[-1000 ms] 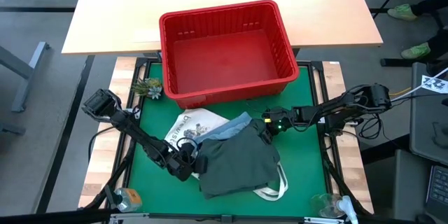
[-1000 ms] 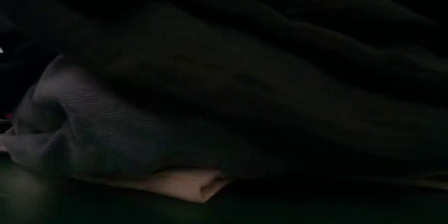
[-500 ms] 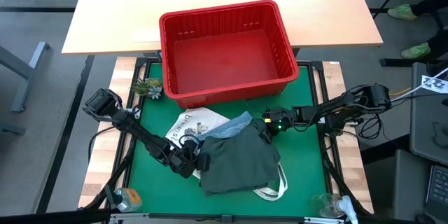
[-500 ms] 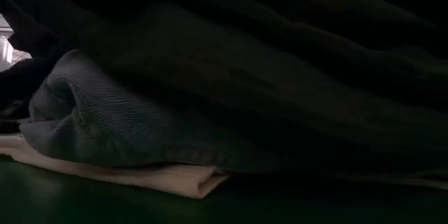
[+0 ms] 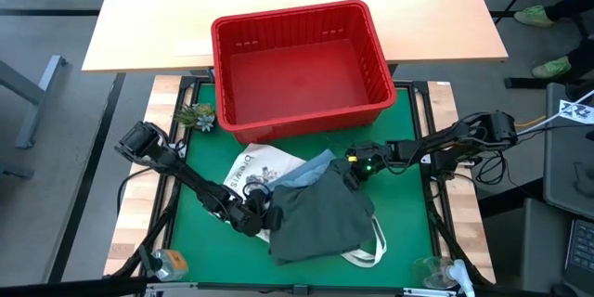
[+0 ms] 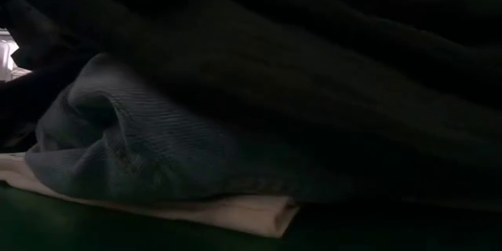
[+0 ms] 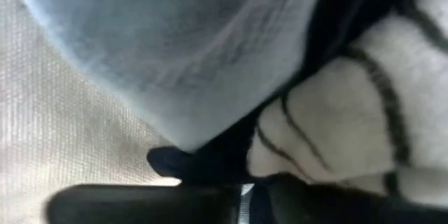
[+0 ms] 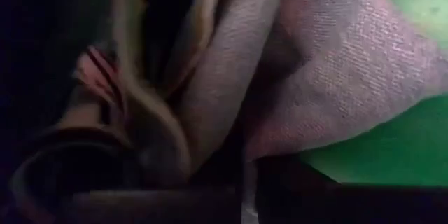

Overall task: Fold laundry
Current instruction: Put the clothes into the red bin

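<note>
High view: we see the olive green garment (image 5: pixel 320 221) lying on top of the pile at the middle of the green mat (image 5: pixel 408 218), with a light blue denim piece (image 5: pixel 306 169) peeking out at its far edge and a white printed tote bag (image 5: pixel 252 167) under both – its handle loops out at the near right corner of the pile. The left gripper (image 5: pixel 261 218) sits low at the pile's left edge, touching the olive fabric. The right gripper (image 5: pixel 351 176) is at the pile's far right corner, on the olive cloth. A red basket (image 5: pixel 299 67) stands beyond the pile, a small plant (image 5: pixel 198 116) just left of it.

Low view: we get dark ribbed cloth filling the frame, a blue-grey fold (image 6: pixel 118 153) on a cream layer (image 6: pixel 235 210).

Left wrist view: blue-grey fabric (image 7: pixel 189 49) and white cloth with dark lines (image 7: pixel 350 126) press right up to the fingers (image 7: pixel 140 201); they look narrow, but we cannot tell whether they pinch anything.

Right wrist view: pinkish-looking twill fabric (image 8: pixel 329 77) bunches between the fingers (image 8: pixel 315 196) – jaws closed on the olive garment, green mat beside
</note>
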Motion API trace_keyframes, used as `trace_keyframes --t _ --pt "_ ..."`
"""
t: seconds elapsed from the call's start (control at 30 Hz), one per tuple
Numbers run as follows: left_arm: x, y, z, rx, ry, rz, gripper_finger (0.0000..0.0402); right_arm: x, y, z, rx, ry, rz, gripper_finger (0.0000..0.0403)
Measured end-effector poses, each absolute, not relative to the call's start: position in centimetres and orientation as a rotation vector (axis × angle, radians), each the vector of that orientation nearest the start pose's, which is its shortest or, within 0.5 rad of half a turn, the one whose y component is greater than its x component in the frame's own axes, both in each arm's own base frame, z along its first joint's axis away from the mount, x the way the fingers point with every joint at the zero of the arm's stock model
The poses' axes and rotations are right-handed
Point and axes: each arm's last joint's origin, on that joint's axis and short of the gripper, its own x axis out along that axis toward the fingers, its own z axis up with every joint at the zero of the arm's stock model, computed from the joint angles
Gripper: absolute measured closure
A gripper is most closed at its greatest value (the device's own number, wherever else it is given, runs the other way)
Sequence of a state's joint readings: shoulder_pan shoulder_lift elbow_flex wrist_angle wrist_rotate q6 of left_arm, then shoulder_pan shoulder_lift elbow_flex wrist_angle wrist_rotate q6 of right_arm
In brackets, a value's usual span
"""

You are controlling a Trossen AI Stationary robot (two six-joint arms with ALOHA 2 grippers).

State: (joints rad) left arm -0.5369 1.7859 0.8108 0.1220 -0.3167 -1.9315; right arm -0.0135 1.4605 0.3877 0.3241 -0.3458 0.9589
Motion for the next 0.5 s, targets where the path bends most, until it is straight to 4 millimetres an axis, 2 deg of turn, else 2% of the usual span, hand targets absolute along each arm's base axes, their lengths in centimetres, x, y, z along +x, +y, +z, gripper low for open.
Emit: trace_keyframes --t 0.07,0.13,0.27,0.5 --pt "28.5 -15.9 12.1 -1.473 0.673 0.566 0.0379 23.2 0.7 11.6 1.078 0.846 -0.058 0.039" --pt "28.6 -16.0 12.1 -1.482 0.68 0.555 0.0392 23.2 0.8 11.7 1.118 0.856 -0.053 0.0385" --pt "28.6 -16.3 12.4 -1.509 0.701 0.513 0.0391 23.1 0.9 11.7 1.192 0.894 -0.048 0.0389" --pt "28.6 -16.4 14.2 -1.552 0.659 0.444 0.0396 23.1 1.1 12.3 1.276 0.904 0.0 0.0391"
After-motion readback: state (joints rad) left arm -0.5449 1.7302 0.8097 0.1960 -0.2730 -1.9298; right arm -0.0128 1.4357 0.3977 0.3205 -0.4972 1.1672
